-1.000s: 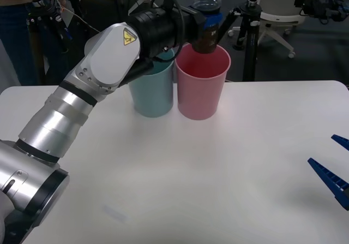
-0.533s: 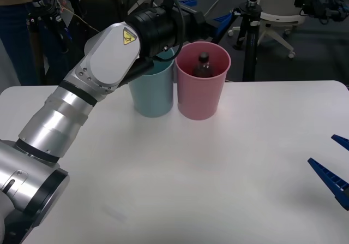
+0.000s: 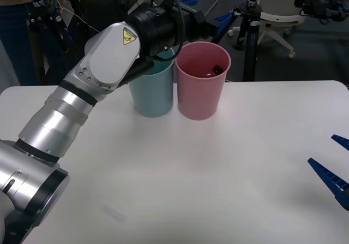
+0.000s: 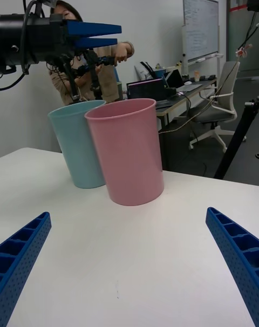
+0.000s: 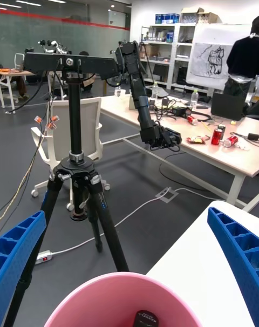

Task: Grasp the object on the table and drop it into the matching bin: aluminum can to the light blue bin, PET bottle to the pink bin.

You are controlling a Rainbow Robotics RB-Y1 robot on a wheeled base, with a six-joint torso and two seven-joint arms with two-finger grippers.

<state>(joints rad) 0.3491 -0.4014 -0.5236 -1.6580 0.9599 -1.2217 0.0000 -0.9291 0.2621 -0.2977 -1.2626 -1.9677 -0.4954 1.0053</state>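
The PET bottle [image 3: 216,69] lies down inside the pink bin [image 3: 200,91]; just its black cap and a bit of dark body show over the rim. In the left wrist view its cap [image 5: 145,319] sits within the pink bin's rim [image 5: 91,295]. My left gripper [image 3: 206,12] hangs open above the bin with nothing between its fingers [image 5: 240,251]. The light blue bin [image 3: 152,94] touches the pink bin on its left. From the right wrist view, the pink bin [image 4: 132,154] and the light blue bin [image 4: 78,143] stand side by side under the left gripper [image 4: 94,34]. My right gripper [image 3: 331,170] waits open near the table's right edge.
The white table [image 3: 218,173] stretches wide in front of the bins. A black tripod [image 3: 251,31] stands on the floor just behind the pink bin, with office chairs and desks farther back. A person stands behind the bins in the right wrist view.
One second ago the left gripper held the bottle upright over the pink bin. It opened, and the bottle dropped in and tipped over. Neither arm has shifted.
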